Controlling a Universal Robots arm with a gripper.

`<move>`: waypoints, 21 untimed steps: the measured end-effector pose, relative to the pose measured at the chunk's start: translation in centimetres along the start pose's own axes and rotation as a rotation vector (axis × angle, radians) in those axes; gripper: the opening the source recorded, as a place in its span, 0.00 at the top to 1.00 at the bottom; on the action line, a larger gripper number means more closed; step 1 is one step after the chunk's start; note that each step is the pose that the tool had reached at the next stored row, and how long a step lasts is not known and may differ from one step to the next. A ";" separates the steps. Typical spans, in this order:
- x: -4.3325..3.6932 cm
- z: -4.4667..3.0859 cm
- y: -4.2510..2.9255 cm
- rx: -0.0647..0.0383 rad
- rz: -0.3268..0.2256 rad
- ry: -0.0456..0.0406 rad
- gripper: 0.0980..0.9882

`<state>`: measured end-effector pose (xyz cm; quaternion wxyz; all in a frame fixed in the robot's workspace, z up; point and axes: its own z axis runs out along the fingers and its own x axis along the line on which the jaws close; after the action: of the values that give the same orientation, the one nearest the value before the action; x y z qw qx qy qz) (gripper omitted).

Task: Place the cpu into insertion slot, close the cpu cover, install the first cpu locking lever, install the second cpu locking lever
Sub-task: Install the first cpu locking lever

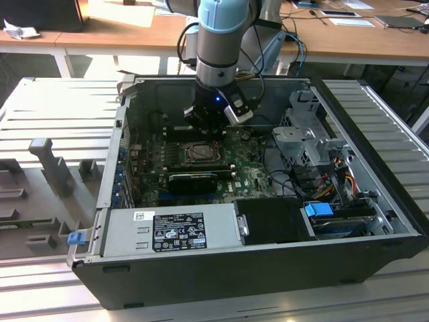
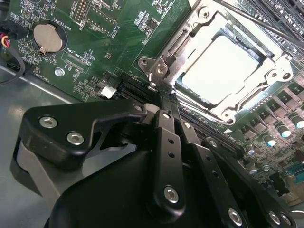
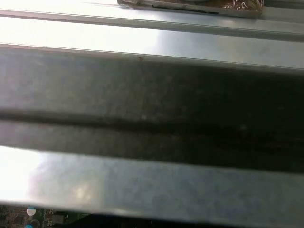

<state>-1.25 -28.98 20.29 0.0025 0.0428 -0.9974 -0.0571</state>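
In the exterior view my gripper [image 1: 210, 126] hangs low inside the open computer case, just behind the insertion slot [image 1: 199, 153] on the green board. The second wrist view shows the cpu [image 2: 218, 66], its pale silver top lying flat in the slot. The metal cpu cover [image 2: 216, 110] lies down around the cpu. My gripper [image 2: 160, 97] is shut, its black fingers [image 2: 167, 142] pressed together. The tips sit at the cover's near corner, and nothing shows between them. A thin lever rod [image 2: 266, 21] runs along the slot's far side.
A long black heatsink block [image 1: 193, 180] lies just in front of the slot, then the power supply [image 1: 174, 228]. A drive cage [image 1: 305, 134] and loose cables [image 1: 335, 181] stand at the exterior view's right. A coin battery [image 2: 46, 38] sits on the board. Case walls [image 1: 114, 154] enclose everything.
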 end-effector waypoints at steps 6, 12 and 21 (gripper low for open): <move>-0.03 -0.14 -0.13 0.006 0.000 0.0009 0.99; -0.03 0.10 -0.25 0.011 0.000 0.0010 0.99; -0.13 -0.01 -0.26 -0.012 0.000 -0.0011 0.99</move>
<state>-1.09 -29.23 20.27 0.0022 0.0429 -0.9971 -0.0632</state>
